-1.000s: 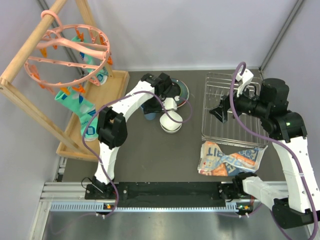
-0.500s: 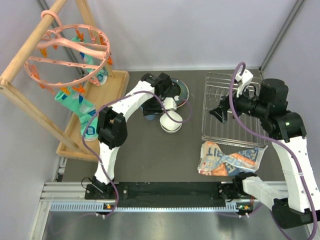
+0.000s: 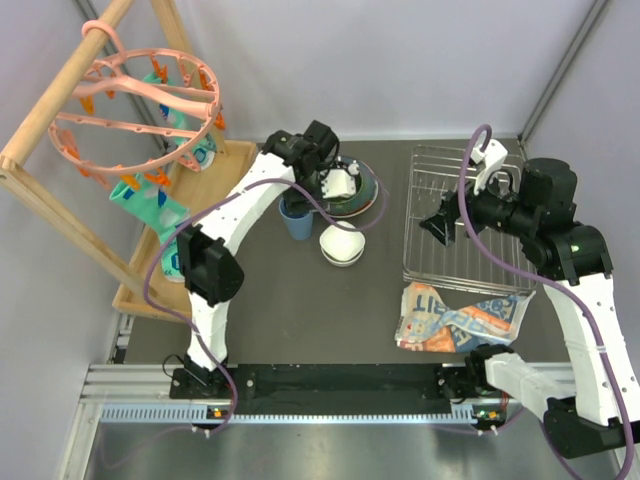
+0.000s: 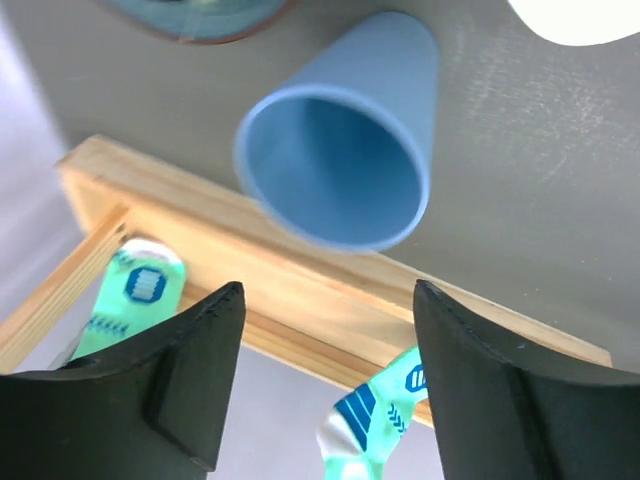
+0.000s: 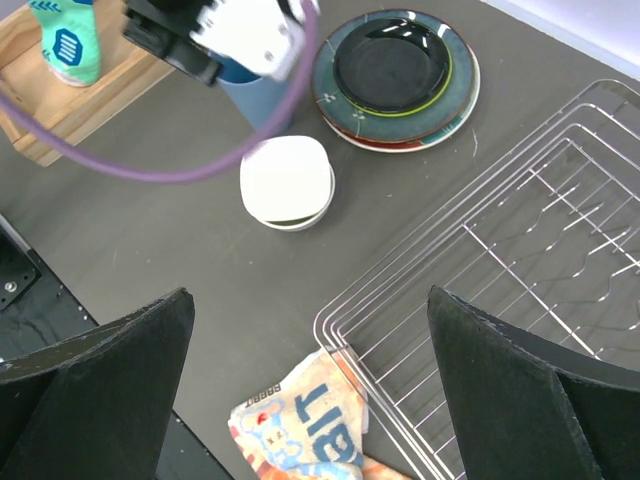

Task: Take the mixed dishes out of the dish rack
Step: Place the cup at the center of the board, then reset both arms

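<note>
Note left jaws open, clear of upright light blue cup [image 4: 345,140] directly ahead on desk [image 3: 300,300]; right jaws fully open over dish rack [image 3: 460,260], nearer to it.

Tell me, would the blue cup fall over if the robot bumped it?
Probably, fairly easily: the blue cup stands upright on the table, taller than wide and seemingly narrower at its base. Once down, its round tapered sides would likely make it roll in a curve. Its smooth wall may also be slippery.
</note>
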{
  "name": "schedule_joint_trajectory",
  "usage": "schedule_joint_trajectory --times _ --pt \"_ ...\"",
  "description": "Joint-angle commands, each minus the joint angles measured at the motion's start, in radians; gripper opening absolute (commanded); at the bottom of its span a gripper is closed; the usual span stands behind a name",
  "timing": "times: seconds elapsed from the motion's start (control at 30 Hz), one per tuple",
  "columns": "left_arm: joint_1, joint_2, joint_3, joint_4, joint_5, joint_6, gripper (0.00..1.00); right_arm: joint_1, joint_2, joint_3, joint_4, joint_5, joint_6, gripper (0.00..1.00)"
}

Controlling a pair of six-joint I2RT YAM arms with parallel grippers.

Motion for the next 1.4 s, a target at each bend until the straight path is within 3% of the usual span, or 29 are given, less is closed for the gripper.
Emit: schedule_joint_trajectory --times 0.0,0.27,0.4,0.63,0.83,1.37 --pt "0.005 -0.167 0.042 0.047 0.029 -0.056 0.78 -0.008 -0.009 0.015 0.044 0.072 0.008 0.99" --pt "0.118 -0.407 -0.117 0.382 0.135 -0.315 0.89 -0.007 0.035 0.055 0.054 0.348 0.014 0.99" --pt "0.227 -0.553 -0.337 0.62 0.166 -0.47 0.91 -0.007 0.037 0.03 0.118 0.484 0.008 0.99" --pt "0.255 -0.767 -0.699 1.01 0.083 -0.685 0.91 -0.007 0.026 0.025 0.254 0.647 0.011 0.99" --pt "0.274 -0.816 -0.801 1.148 0.0 -0.782 0.91 -0.007 0.035 0.026 0.317 0.713 0.035 0.99" --pt "0.293 -0.807 -0.838 1.205 -0.082 -0.843 0.91 -0.007 0.064 -0.011 0.385 0.786 0.063 0.98"
